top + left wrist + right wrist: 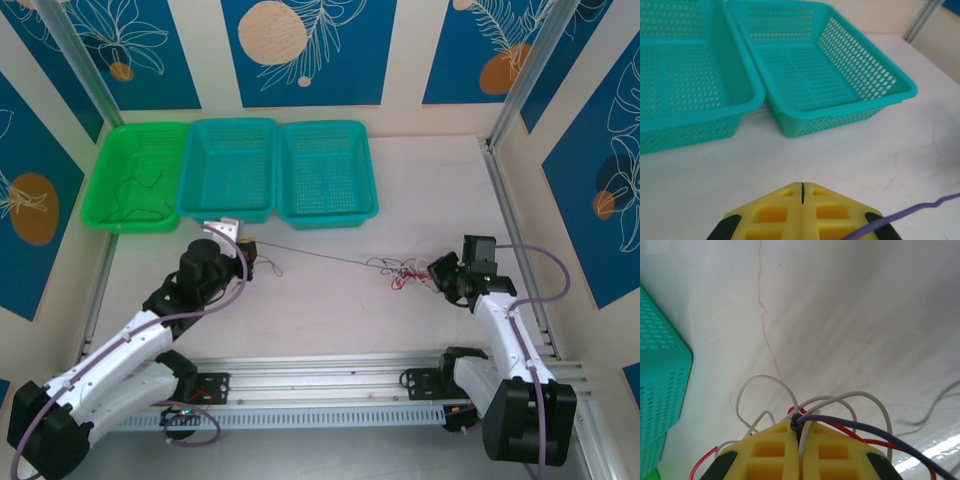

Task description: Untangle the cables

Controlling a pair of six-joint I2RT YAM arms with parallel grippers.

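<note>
I see the left gripper [802, 186] pressed together on one taut strand [320, 256]. The right gripper [800, 429] pinches the tangled cables [400, 270] near the right wall [545, 220]. Free table [330, 305] lies between them, with the baskets [228, 213] along the far edge.

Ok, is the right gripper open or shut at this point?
Shut on the cables: in the right wrist view the right gripper has its yellow fingers together, a white strand pinched in the seam.

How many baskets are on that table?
3, along the far edge: green basket left, middle teal basket, right teal basket. None seem hidden.
</note>
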